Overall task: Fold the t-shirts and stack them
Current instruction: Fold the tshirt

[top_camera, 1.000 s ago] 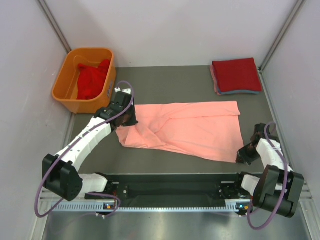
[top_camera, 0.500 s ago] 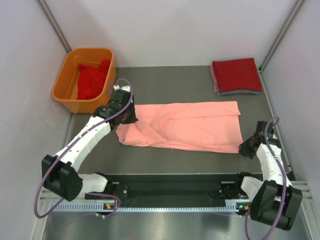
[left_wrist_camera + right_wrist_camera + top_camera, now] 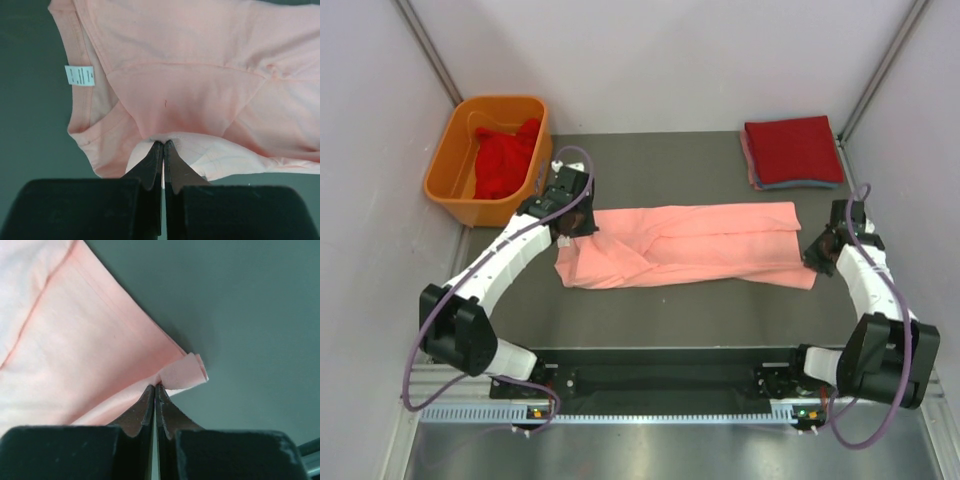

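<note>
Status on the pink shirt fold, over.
Left gripper shut on pink t-shirt near the collar. Right gripper shut on its hem corner. Shirt lies folded lengthwise. Folded stack and orange tub close to it.

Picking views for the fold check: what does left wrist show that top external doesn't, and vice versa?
Only left wrist: the white neck label clearly, and jaws shut on a pink fold. Only top external: the orange tub holding a red t-shirt, the folded stack at the far right, and the right gripper at the shirt's other end. Both: the salmon-pink t-shirt and the left gripper at the end nearest the tub.
</note>
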Available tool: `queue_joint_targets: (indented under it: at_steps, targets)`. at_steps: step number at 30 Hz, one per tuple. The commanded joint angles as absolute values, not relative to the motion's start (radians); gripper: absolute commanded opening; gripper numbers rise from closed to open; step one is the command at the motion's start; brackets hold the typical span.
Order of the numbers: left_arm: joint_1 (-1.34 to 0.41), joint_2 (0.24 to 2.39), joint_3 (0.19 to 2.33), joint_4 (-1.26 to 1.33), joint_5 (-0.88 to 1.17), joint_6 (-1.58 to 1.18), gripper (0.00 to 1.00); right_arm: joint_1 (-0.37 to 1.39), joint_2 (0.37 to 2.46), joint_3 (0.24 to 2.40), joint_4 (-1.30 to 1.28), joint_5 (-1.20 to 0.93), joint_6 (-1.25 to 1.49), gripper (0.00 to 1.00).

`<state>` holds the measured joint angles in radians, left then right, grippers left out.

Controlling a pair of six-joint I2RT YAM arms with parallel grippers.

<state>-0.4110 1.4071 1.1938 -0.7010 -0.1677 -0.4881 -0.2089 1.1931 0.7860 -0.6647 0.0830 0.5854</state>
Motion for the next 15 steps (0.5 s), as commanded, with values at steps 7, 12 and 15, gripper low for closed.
queue_joint_targets:
  at_steps: [7, 12, 15]
  targets:
    - [-0.365, 1.528, 1.327, -0.712, -0.261, -0.466, 0.00, -0.186, 1.379, 0.922, -0.515, 0.075, 0.469, 0.00]
    - [-0.354, 1.581, 1.385, -0.735, -0.321, -0.439, 0.00, -0.132, 1.483, 1.002, -0.494, 0.054, 0.410, 0.00]
    - [-0.350, 1.612, 1.419, -0.762, -0.363, -0.425, 0.00, -0.088, 1.537, 1.043, -0.497, 0.064, 0.396, 0.00]
